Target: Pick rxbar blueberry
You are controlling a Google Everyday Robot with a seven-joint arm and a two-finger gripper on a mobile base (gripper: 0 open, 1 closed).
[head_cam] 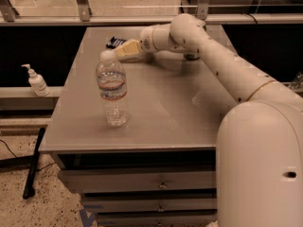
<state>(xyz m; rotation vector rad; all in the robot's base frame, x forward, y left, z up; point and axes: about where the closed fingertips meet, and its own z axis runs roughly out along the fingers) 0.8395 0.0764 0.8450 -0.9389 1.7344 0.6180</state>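
The rxbar blueberry (115,42) is a small dark navy bar lying flat at the far left of the grey table (156,112). It is partly hidden behind the gripper. My gripper (124,50) reaches in from the right on the white arm (222,65). It sits low over the table, right at the bar's near edge.
A clear water bottle (111,90) with a white cap stands upright at the table's front left, just in front of the gripper. A dark round object (191,56) sits behind the arm. A pump dispenser (35,81) stands on a ledge at the left. Drawers sit below the table.
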